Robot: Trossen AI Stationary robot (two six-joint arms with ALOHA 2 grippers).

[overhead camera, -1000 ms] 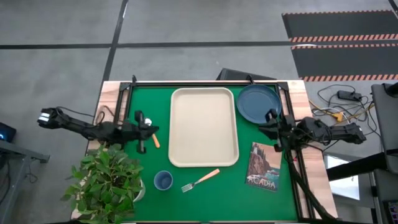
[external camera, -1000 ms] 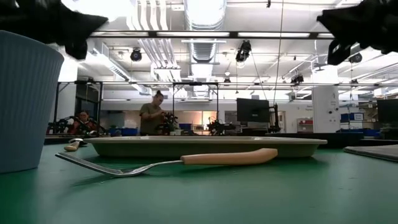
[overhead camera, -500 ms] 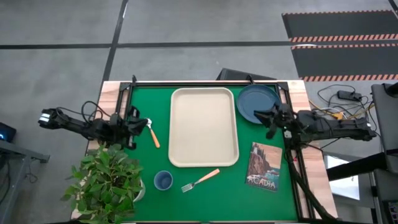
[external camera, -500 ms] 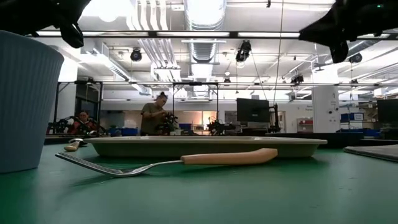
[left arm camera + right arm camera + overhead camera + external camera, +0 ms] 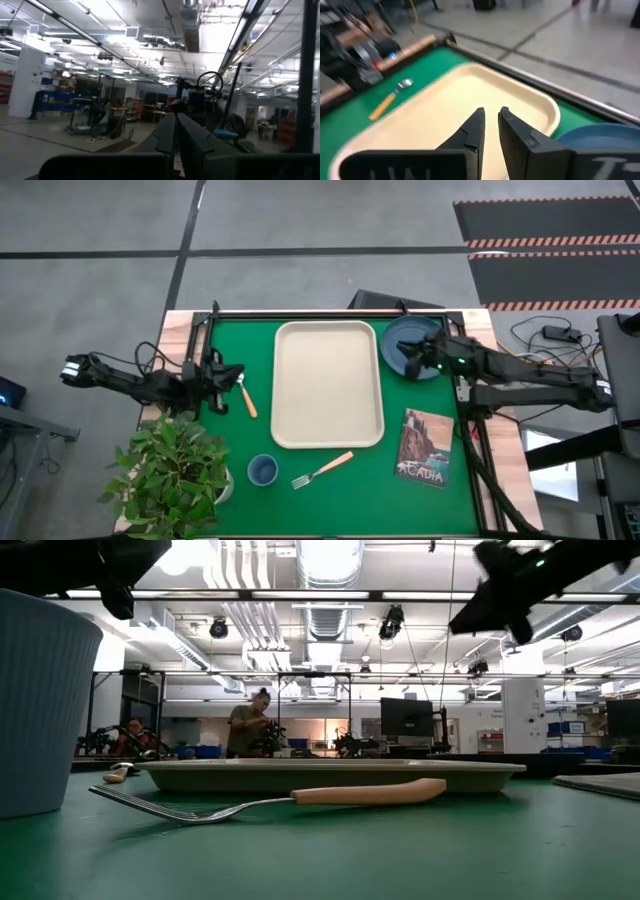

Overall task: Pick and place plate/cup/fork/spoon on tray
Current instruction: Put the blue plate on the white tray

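Note:
The cream tray lies in the middle of the green mat. The blue plate rests flat at its far right. My right gripper hovers above the plate's near-left rim, its fingers a narrow gap apart, with nothing between them. The spoon lies left of the tray. My left gripper is just left of the spoon, shut, empty and tilted upward. The cup stands near the front edge. The fork lies beside the cup.
A potted plant fills the near left corner next to the cup. A picture card lies on the mat right of the tray, near the front. A black frame rail runs along the table's right side. People stand in the room behind.
My right gripper has moved in from the table's right edge. It has swung toward the far left and now hangs over the plate's rim, pointing at the tray. My left gripper has tipped upward a little beside the spoon. Nothing on the mat has moved.

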